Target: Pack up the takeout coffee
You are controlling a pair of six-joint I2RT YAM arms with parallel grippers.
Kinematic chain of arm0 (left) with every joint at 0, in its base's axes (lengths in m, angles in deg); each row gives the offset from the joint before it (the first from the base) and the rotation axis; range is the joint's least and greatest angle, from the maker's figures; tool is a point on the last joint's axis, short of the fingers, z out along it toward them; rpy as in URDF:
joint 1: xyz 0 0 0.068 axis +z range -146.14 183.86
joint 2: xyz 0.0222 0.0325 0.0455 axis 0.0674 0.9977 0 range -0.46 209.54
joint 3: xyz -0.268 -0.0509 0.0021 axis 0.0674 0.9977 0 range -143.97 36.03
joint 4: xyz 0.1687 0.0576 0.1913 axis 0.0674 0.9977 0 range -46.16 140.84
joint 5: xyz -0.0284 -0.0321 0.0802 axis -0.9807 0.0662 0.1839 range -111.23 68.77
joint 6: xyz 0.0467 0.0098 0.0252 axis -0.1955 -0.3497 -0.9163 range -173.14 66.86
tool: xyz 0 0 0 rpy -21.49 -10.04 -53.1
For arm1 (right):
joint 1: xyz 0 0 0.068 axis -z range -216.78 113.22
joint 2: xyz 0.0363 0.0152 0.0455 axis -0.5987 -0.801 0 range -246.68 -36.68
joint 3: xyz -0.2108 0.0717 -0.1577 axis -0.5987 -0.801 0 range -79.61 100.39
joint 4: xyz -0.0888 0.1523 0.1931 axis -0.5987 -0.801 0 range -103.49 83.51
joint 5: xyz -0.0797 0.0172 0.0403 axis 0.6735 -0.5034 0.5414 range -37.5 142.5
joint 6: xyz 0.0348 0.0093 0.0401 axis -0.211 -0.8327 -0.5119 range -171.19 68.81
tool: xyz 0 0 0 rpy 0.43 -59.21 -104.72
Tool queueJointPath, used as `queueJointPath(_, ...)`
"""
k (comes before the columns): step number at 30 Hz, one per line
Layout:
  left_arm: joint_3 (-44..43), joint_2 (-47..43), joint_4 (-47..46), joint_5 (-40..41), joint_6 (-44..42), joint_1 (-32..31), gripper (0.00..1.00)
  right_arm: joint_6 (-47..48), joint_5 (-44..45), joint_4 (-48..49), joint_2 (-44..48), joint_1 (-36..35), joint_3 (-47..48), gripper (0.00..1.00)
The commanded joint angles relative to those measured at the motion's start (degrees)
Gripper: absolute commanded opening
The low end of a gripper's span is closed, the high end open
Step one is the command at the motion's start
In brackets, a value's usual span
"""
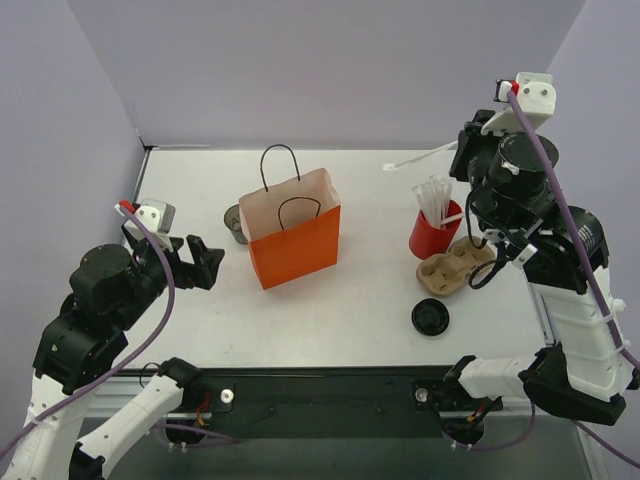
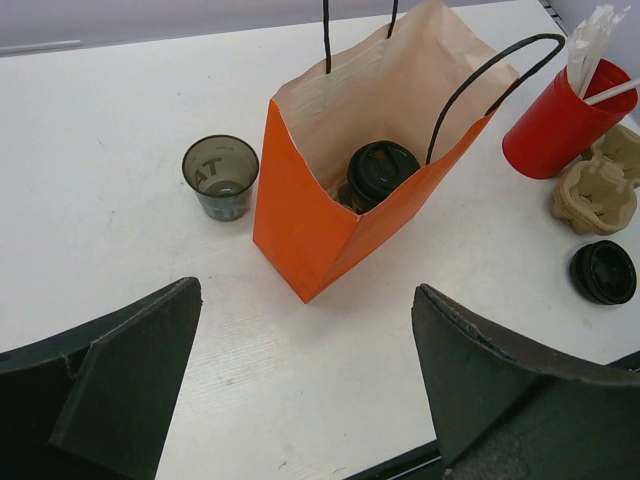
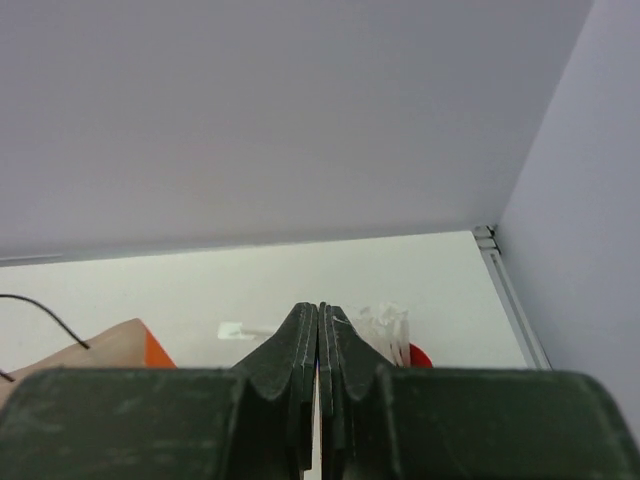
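Your left gripper [image 2: 305, 300] gapes wide, empty, facing the orange bag [image 2: 300, 225]; right gripper [image 3: 319, 325] pinched closed, holding a wrapped straw. Lidded coffee [image 2: 380, 172] sits inside. Brushing the light bag could topple it, spilling coffee.

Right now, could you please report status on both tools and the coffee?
Left tool open, empty, apart from the orange bag. Right tool shut on a wrapped straw. Takeout coffee inside the bag, lid on. Nothing in the way.

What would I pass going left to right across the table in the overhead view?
First the lidless dark cup, then the orange paper bag, then the red cup of straws.
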State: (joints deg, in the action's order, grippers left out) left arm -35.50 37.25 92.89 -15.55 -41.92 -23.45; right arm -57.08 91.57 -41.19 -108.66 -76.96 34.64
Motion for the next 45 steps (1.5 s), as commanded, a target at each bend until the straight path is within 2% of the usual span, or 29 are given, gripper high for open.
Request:
queueJointPath(1, -1.0, -0.4, -2.6, -0.6, -1.2, 0.2, 0.96, 6.8, 5.8, 3.0, -5.5, -9.4, 7.6, 0.0)
queueJointPath(5, -1.0, -0.7, -2.7, -0.1, -1.3, 0.2, 0.96, 7.5, 5.1, 5.1, -10.1, -14.1, 9.4, 0.0)
queueJointPath(11, -2.4, -0.6, -2.3, 0.7, -2.3, 0.2, 0.96, 5.9, -0.4, 10.3, -15.5, -15.9, 7.7, 0.0)
queueJointPath(18, -1.8, -1.7, -1.8, 1.3, -2.2, 0.2, 0.96, -1.5, -8.2, 14.0, -22.1, -16.2, 5.4, 0.0)
queueJointPath(24, -1.2, -2.3, -1.9, 2.3, -1.7, 0.2, 0.96, -5.4, -12.8, 13.4, -28.8, -16.8, 4.6, 0.02)
queueJointPath(28, -1.2, -2.4, -2.0, 3.1, -1.8, 0.2, 0.96, -6.2, -14.5, 10.3, -31.6, -16.7, 7.8, 0.16)
queueJointPath(29, -1.0, -2.4, -2.1, 3.2, -1.8, 0.2, 0.96, -6.2, -14.2, 9.4, -31.4, -16.6, 8.3, 0.26)
queueJointPath(34, -1.1, -1.7, -4.3, 2.2, -1.6, 0.2, 0.96, -5.8, -12.3, 7.3, -25.6, -15.4, 6.3, 0.46)
queueJointPath(35, -1.1, -1.7, -5.1, 1.8, -1.6, 0.2, 0.96, -6.0, -12.0, 6.2, -24.4, -15.0, 5.4, 0.56)
queueJointPath(37, -0.5, -2.0, -8.1, 0.6, -1.7, 0.2, 0.96, -6.7, -10.0, 5.0, -20.3, -14.9, 2.0, 0.68)
queueJointPath(38, -0.1, -2.5, -9.2, 0.1, -1.8, 0.2, 0.96, -7.1, -8.9, 3.5, -18.9, -14.8, 0.9, 0.78)
queueJointPath(41, 1.1, -2.9, -12.8, -0.8, -2.1, 0.2, 0.96, -9.8, -5.8, 0.6, -13.5, -14.9, -3.5, 1.0)
queueJointPath(45, 2.1, -3.0, -16.1, -2.3, -1.7, 0.2, 0.96, -15.2, -5.2, -1.0, -6.6, -15.5, -9.2, 1.0)
